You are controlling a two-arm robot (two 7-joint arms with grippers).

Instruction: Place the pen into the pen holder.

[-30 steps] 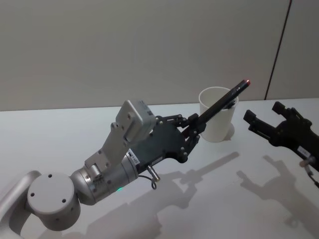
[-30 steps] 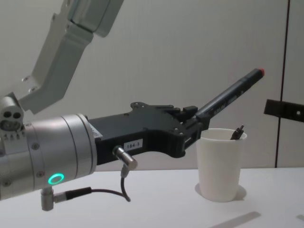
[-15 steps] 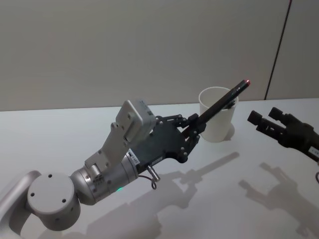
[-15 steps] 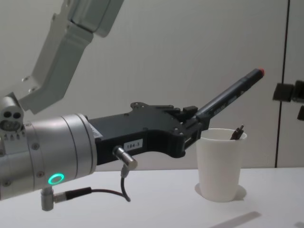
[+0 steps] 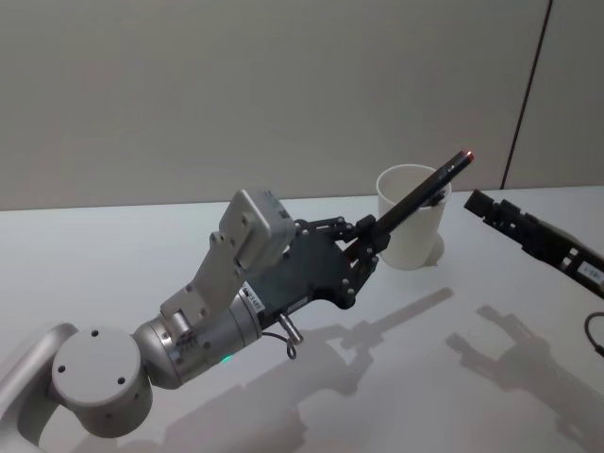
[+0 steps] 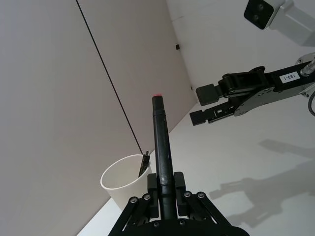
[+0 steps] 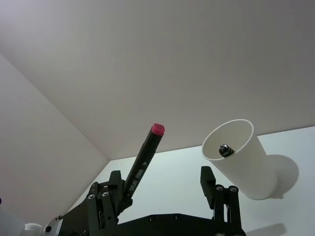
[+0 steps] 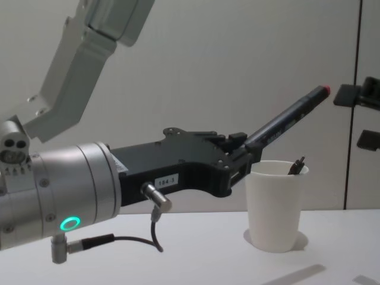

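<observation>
My left gripper [image 5: 371, 236] is shut on the lower end of a black pen [image 5: 420, 195] with a red tip. The pen slants up over the near rim of the pen holder [image 5: 412, 236], a white paper cup on the table. In the chest view the pen [image 8: 285, 122] rises above the cup [image 8: 275, 205], and the tip of another dark pen [image 8: 295, 166] pokes out of it. My right gripper [image 5: 483, 206] hangs open in the air just right of the cup, fingers pointing at the pen. The left wrist view shows the open right gripper [image 6: 206, 103] beyond the pen [image 6: 161, 147].
The white table [image 5: 113, 255] runs up to a plain wall, with a dark vertical seam [image 5: 524, 94] at the right. The left arm's silver forearm [image 5: 189, 330] lies across the table's near left.
My right gripper has risen and moved left toward the cup and the pen's tip, turning so both fingers show. The left gripper and pen have not moved.
</observation>
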